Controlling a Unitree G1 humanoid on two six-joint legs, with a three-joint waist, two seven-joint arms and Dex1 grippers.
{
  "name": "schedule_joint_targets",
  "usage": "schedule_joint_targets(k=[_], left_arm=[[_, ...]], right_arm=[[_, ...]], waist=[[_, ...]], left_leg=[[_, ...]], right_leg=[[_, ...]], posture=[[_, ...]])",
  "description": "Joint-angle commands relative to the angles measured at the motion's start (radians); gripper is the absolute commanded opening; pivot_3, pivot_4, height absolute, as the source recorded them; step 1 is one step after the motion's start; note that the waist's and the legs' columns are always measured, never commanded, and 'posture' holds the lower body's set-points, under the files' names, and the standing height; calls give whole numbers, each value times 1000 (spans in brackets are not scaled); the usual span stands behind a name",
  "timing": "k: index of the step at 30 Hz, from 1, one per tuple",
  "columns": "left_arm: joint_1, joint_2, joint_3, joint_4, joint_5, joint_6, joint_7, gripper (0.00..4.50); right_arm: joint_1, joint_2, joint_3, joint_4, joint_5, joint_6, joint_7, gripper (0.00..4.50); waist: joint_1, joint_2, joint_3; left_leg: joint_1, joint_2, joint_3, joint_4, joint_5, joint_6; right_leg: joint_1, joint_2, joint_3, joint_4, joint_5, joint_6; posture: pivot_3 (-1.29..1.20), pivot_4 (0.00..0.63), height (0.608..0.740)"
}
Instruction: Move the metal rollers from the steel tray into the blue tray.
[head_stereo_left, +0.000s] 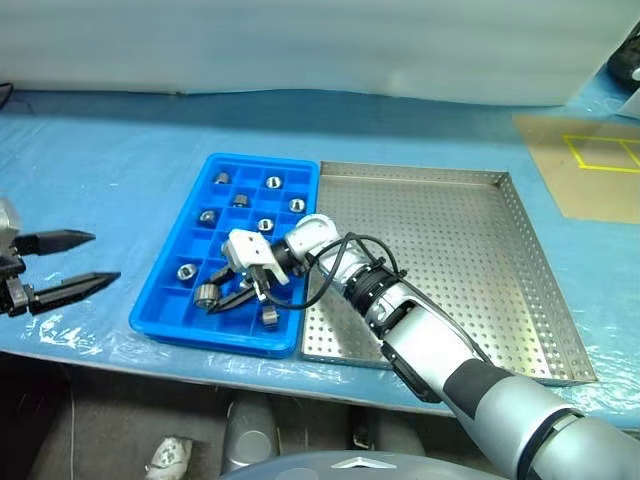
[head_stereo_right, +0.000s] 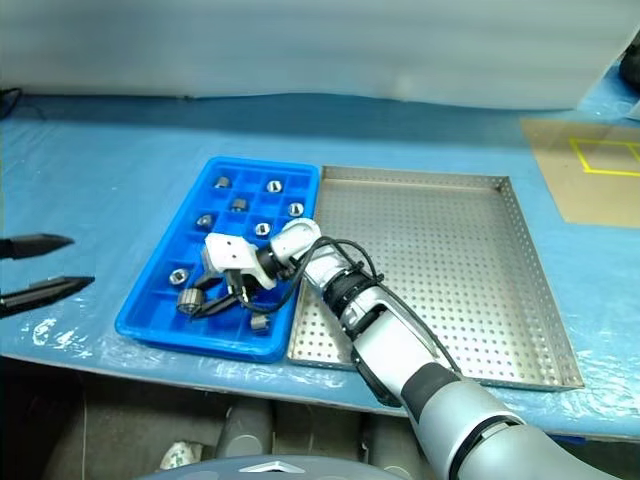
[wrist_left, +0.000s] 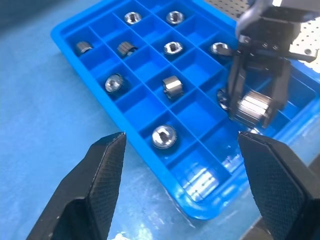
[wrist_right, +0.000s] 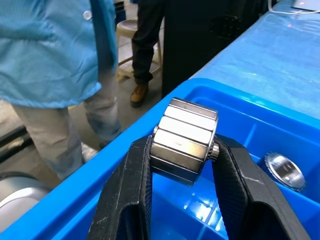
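On the blue-covered table in front of you lies the large square steel tray with its perforated floor and low rims. Touching its left rim sits the narrower bright blue plastic tray, divided into a grid of small square compartments.

Your right arm reaches across the near left corner of the steel tray, and your right gripper hangs over the near rows of the blue tray. Its two black fingers are clamped on one of the small silver-grey metal rollers, a short faceted cylinder held by its two ends above a compartment close to the tray's near rim.

Your left gripper stands off to the left of the blue tray, over bare table, with its fingers spread well apart and nothing between them.

Several more metal rollers lie one to a compartment in the blue tray, most in the far and middle rows; some rest on their sides, some stand on end with the central hole showing. One lies near the tray's near edge.

Past the table's edge, in the right wrist view, a person in a light blue coat stands on the floor.
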Motion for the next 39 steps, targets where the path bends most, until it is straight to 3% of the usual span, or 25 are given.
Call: schedule_joint_targets(k=[1,6,24,28,36,39], left_arm=[[-30,0,5,-21,-26,-14,30,3745],[-22,-19,-7,-49,-74,-1,28,3745],[130,-112,40,-192,-192,35,97,3745],[125,-113,27,-192,-200,27,111,3745],[85,-97,-32,-178,-211,14,136,3745],[58,-85,-66,-165,-206,8,136,3745]], right_arm=[[-35,45,-25,-21,-5,-48,11,1329],[-31,69,-49,-44,9,-23,-2,1329],[21,232,60,104,-120,-175,-193,1329],[29,249,67,91,-95,-180,-161,1329],[24,260,76,77,-80,-138,-151,3859],[13,235,75,72,-84,-164,-161,3859]], waist=[[5,0,0],[7,0,0],[11,-1,0],[11,-1,0],[10,-1,0],[10,-1,0]], left_leg=[[0,0,0,0,0,0],[0,0,0,0,0,0],[-2,0,-1,0,0,0],[-2,0,-1,0,0,0],[-2,0,-1,0,0,0],[-2,0,-1,1,0,0]], right_leg=[[0,0,0,0,0,0],[0,0,0,0,0,0],[-2,1,0,1,0,0],[-2,1,0,1,0,0],[-2,1,0,1,0,0],[-2,1,0,1,0,0]], posture=[[469,150,740],[452,150,740],[500,150,740],[494,150,740],[470,150,740],[453,150,740]])
